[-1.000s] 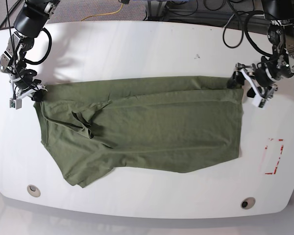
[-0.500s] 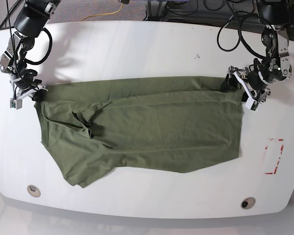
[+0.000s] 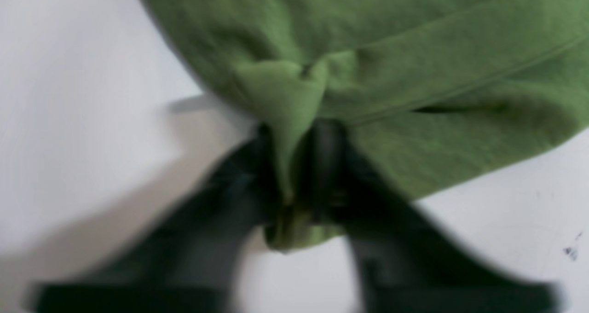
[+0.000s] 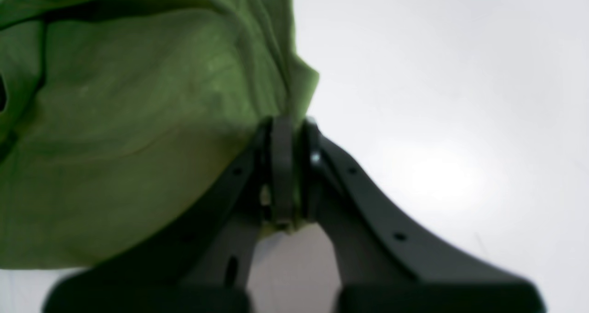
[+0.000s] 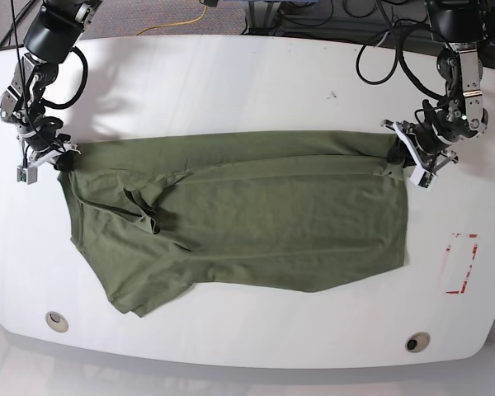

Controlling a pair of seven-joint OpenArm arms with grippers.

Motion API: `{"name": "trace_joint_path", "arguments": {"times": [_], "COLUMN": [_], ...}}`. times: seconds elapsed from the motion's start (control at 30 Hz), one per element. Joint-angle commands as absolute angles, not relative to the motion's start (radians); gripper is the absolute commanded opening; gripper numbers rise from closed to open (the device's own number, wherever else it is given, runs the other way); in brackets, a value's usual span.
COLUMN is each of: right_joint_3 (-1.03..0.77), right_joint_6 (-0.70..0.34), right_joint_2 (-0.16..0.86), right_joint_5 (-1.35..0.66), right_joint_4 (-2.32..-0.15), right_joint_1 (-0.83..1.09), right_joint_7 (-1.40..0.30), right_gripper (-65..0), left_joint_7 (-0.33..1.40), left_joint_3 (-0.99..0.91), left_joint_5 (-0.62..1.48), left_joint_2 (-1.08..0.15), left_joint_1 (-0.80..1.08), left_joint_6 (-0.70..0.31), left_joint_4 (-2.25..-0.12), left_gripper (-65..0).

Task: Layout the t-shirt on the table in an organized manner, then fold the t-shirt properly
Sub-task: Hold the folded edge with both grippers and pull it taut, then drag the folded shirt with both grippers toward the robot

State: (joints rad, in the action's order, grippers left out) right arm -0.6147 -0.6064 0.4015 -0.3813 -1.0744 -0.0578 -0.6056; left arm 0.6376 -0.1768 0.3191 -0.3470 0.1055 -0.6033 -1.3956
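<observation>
Base view, near to far, all places given relative to the plain olive-green short-sleeved cotton t-shirt (image 5: 239,219). Nearest the camera, two round grommet holes, one (image 5: 56,320) below the shirt's lower left part and one (image 5: 417,341) below its lower right corner, were set in the large glossy white table (image 5: 231,82). A red dashed rectangle mark (image 5: 461,264) lay on the tabletop to the right of the shirt's right edge, apart from the cloth. The shirt itself lay spread across the middle of the table, wider than deep, with wrinkles and a doubled-over fold bunched toward its left part and a smoother right part. At the shirt's far left corner the right gripper (image 5: 59,159) was clenched on the cloth; the right wrist view showed its black fingers (image 4: 280,165) pressed together with a thin pinch of green fabric between them. At the shirt's far right corner the left gripper (image 5: 396,148) likewise grasped the cloth; the left wrist view, though blurred, showed a gathered tuck of fabric (image 3: 287,115) drawn down between the closed black fingers (image 3: 326,165). Beyond the shirt, a small black speck (image 5: 332,95) marked the bare far tabletop.
</observation>
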Motion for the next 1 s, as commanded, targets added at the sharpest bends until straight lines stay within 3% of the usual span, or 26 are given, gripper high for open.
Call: {"name": "trace_joint_path", "arguments": {"times": [0.0,0.43,0.97], "right_joint_3": [-0.618,-0.625,-0.677], "right_joint_6": [-0.610,-0.604,-0.602], "right_joint_2": [0.418,0.386,0.317], "right_joint_5": [-0.380,-0.381,-0.374], "right_joint_4": [-1.087,-1.247,-1.429], "right_joint_1": [-0.065,0.002,0.234], "right_joint_7": [-0.619,-0.702,-0.728], "right_gripper": [-64.8,-64.8,-64.8], "left_joint_7": [0.722,0.722,0.742], "left_joint_3": [-0.173,-0.176,-0.177], "left_joint_5": [0.252,0.237,0.239], "left_joint_2": [-0.351,-0.380,-0.464], "left_joint_1": [0.119,0.157,0.262], "left_joint_6": [-0.607,-0.610,-0.611], "left_joint_4": [-1.391,-1.402,-1.503], "left_gripper": [-65.0,-65.0,-65.0]}}
